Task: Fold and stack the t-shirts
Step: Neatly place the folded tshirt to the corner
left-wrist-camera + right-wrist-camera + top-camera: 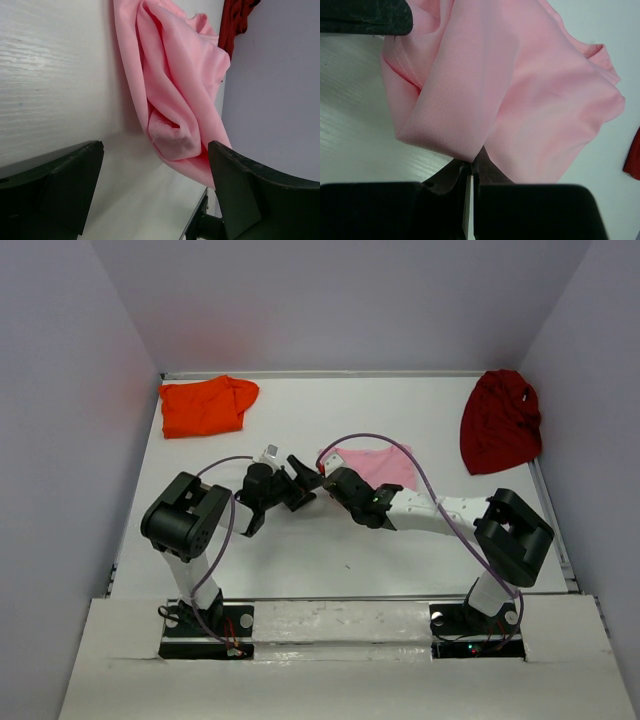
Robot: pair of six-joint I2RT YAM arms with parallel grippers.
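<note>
Pinches the pink t-shirt [378, 465] at its near-left edge with the right claw [327, 478], both fingers pressed together on a fold of the cloth. Shows, in the right wrist view, the pink t-shirt [520, 85] bunched and doubled over itself just beyond the right claw [471, 172], with fabric draping down onto the closed tips. Holds the left claw [298, 483] just left of the pink t-shirt, fingers spread wide apart and gripping nothing. Frames, in the left wrist view, the pink t-shirt [180, 90] ahead of the gap of the left claw [155, 190], creased into long soft ridges; hard to tell whether the cloth touches either finger. Catches one dark finger [365, 17] of the left claw at the far-left corner of the pink t-shirt in the right wrist view.

Rests the pink t-shirt's far part flat on the white tabletop [300, 560]. Leaves the orange t-shirt [205, 405] well apart, far to the left of and beyond the pink t-shirt, lying in a loose heap. Leaves the dark red t-shirt [500, 420] to the right of and beyond the pink t-shirt, crumpled against the side wall [585, 390], seen too as a dark red strip [235, 20] behind the pink cloth and a sliver [632, 160] at the edge
</note>
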